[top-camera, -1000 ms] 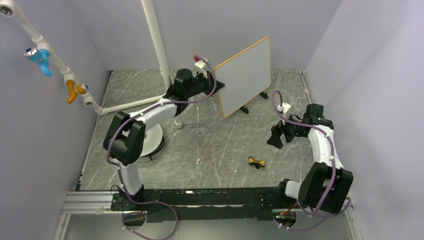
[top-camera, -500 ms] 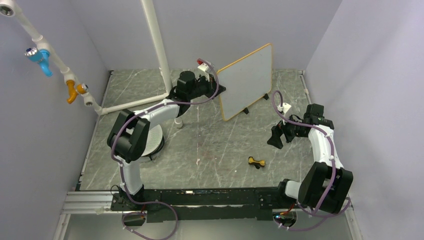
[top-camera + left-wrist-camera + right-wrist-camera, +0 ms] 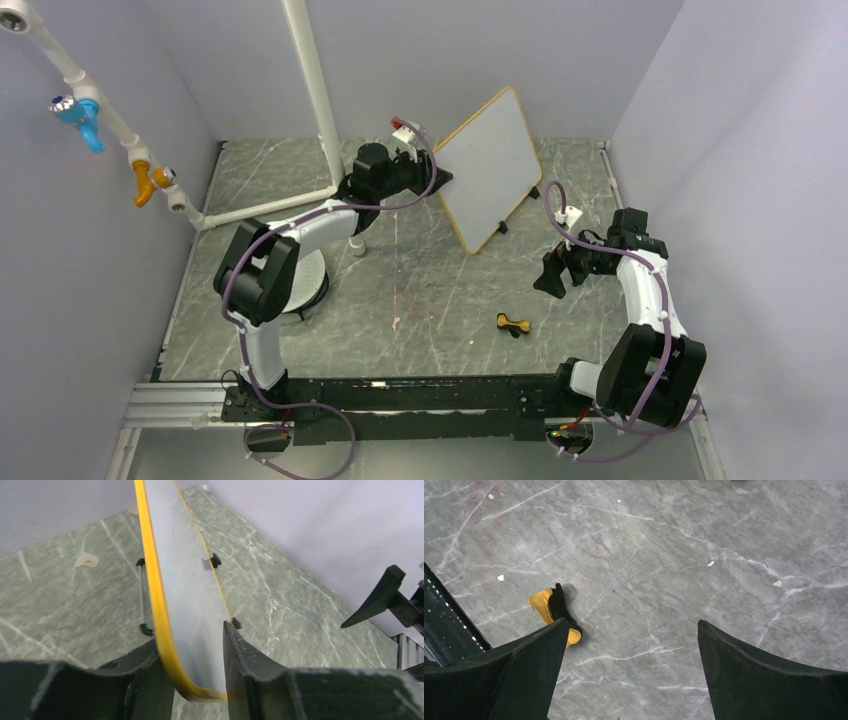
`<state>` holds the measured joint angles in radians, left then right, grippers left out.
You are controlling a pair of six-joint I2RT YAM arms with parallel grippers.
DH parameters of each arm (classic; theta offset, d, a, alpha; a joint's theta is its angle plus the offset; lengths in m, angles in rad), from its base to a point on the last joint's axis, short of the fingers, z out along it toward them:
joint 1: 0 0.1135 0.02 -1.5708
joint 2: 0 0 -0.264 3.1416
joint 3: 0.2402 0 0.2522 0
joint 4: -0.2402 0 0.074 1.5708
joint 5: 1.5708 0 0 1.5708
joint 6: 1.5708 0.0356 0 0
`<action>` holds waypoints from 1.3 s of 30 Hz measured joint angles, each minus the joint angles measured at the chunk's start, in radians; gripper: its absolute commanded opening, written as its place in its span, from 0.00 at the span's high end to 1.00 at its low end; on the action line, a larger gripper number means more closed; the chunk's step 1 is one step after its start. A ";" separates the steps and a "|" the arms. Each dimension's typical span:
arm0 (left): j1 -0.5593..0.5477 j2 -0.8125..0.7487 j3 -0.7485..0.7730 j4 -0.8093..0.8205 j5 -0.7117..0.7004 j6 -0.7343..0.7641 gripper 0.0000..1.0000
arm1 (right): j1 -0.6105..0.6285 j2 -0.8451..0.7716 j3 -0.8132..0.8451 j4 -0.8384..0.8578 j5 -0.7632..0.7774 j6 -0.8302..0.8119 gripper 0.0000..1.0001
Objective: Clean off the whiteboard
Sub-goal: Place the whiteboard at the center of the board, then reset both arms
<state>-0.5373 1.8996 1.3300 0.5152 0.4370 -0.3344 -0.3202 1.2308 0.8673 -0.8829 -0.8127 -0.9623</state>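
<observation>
The whiteboard (image 3: 488,165), white with an orange-tan frame and small black feet, is tilted at the back middle of the table. The face I see shows no red scrawl. My left gripper (image 3: 438,180) is opening at its left edge. In the left wrist view the board (image 3: 185,590) runs edge-on between my fingers (image 3: 245,675), and the left gripper (image 3: 197,680) is opening around its rounded corner. My right gripper (image 3: 553,272) is open and empty, low over the table to the right. It also shows in the right wrist view (image 3: 630,625), with bare stone between its jaws.
A small yellow and black object (image 3: 514,323) lies on the table near the front middle, and it also shows in the right wrist view (image 3: 551,607). A round white disc (image 3: 305,280) lies under the left arm. A white pipe (image 3: 310,85) stands at the back.
The left gripper has turned the whiteboard: its top corner moved left and down, and its lower end swung toward the right and front. The right arm has not moved.
</observation>
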 measured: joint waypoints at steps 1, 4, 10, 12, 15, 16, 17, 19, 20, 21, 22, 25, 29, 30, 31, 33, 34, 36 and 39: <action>0.000 -0.007 -0.009 -0.002 -0.008 0.001 0.58 | 0.000 0.000 0.000 0.000 -0.001 0.000 0.00; 0.006 -0.032 -0.036 -0.004 -0.026 0.005 0.56 | 0.000 0.000 0.000 -0.001 -0.001 -0.003 0.00; 0.008 -0.078 -0.047 -0.005 -0.050 0.027 0.54 | 0.000 0.000 0.000 -0.003 -0.003 -0.005 0.00; 0.008 -0.088 -0.047 -0.005 -0.052 0.031 0.46 | 0.000 0.000 0.000 -0.003 -0.004 -0.005 0.00; 0.008 -0.099 -0.051 -0.004 -0.056 0.039 0.43 | 0.000 0.000 0.000 -0.003 -0.004 -0.005 0.00; 0.008 -0.103 -0.057 -0.006 -0.060 0.042 0.42 | 0.000 0.000 0.000 -0.003 -0.004 -0.005 0.00; 0.008 -0.108 -0.064 -0.007 -0.063 0.045 0.38 | 0.000 0.000 0.000 -0.003 -0.004 -0.005 0.00; 0.008 -0.124 -0.081 -0.016 -0.070 0.057 0.33 | 0.000 -0.001 0.000 -0.003 -0.004 -0.003 0.00; 0.008 -0.135 -0.087 -0.028 -0.070 0.060 0.31 | 0.000 -0.002 0.000 -0.003 -0.004 -0.002 0.00; 0.008 -0.151 -0.096 -0.041 -0.072 0.061 0.29 | 0.000 -0.005 0.000 -0.003 -0.004 -0.001 0.00; 0.008 -0.166 -0.100 -0.053 -0.073 0.064 0.27 | 0.000 -0.008 0.000 -0.002 -0.004 0.002 0.00; 0.008 -0.218 -0.105 -0.086 -0.077 0.064 0.22 | 0.000 -0.028 0.000 0.000 -0.003 0.010 0.00; 0.008 -0.299 -0.106 -0.135 -0.079 0.063 0.18 | 0.000 -0.058 0.000 0.002 -0.003 0.021 0.00; 0.008 -0.314 -0.106 -0.146 -0.078 0.062 0.17 | -0.001 -0.061 0.000 0.002 -0.003 0.024 0.00; 0.007 -0.326 -0.105 -0.157 -0.076 0.060 0.17 | -0.001 -0.062 0.001 0.002 -0.003 0.027 0.00; 0.006 -0.343 -0.105 -0.187 -0.069 0.056 0.16 | -0.005 -0.068 0.002 0.004 -0.003 0.040 0.00; 0.005 -0.352 -0.105 -0.211 -0.063 0.054 0.15 | -0.007 -0.074 0.003 0.006 0.000 0.053 0.00; -0.001 -0.374 -0.109 -0.246 -0.046 0.047 0.14 | -0.010 -0.091 0.017 0.016 0.002 0.088 0.00; -0.031 -0.445 -0.148 -0.301 -0.027 0.042 0.13 | -0.015 -0.123 0.070 0.045 0.003 0.174 0.00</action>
<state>-0.5682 1.4544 1.1816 0.2146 0.4103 -0.2928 -0.3351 1.1080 0.9371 -0.8383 -0.8097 -0.7879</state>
